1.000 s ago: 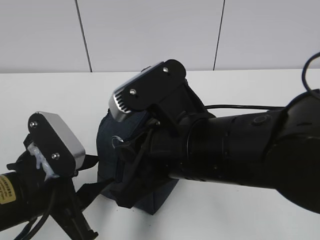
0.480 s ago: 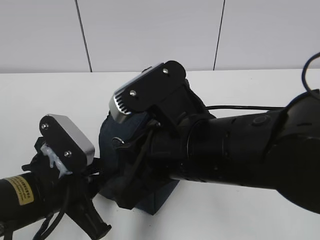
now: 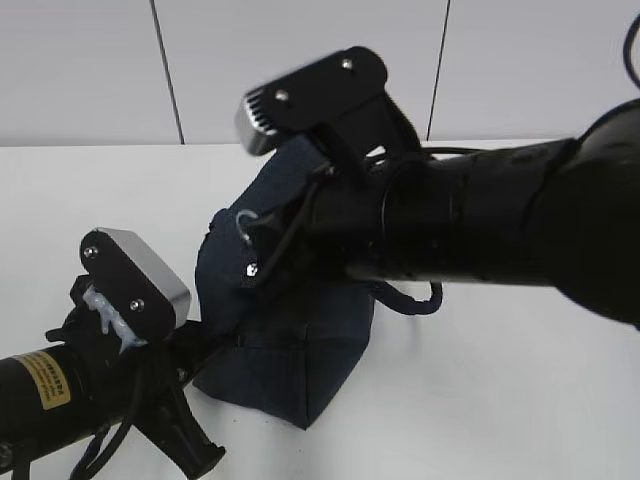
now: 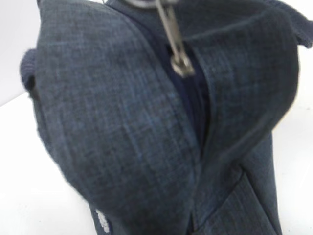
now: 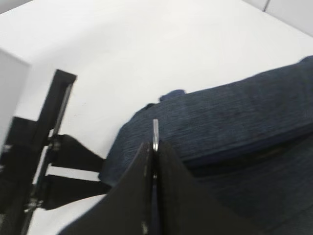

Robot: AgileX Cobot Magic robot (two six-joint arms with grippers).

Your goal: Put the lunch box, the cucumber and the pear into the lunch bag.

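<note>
The dark navy lunch bag (image 3: 290,350) stands on the white table, its top pulled up into a peak. My right gripper (image 5: 155,145) is shut on the bag's silver ring pull (image 5: 155,128), also seen as the ring pull (image 3: 243,222) from outside. The zipper slider (image 4: 182,66) hangs below the pull, with the seam gaping slightly beneath it. My left gripper (image 3: 198,342) presses into the bag's lower left side. Its jaws are shut against the fabric (image 4: 112,122). The lunch box, the cucumber and the pear are out of view.
The white table (image 3: 500,400) runs back to a white panelled wall. My bulky right arm (image 3: 480,230) spans the right half above the bag, with the bag's handle loop (image 3: 415,303) showing under it. The left arm (image 3: 60,385) lies low at the front left.
My right gripper has risen with the ring pull, drawing the bag's top upward. The left gripper moved in against the bag's lower left side and closed.
</note>
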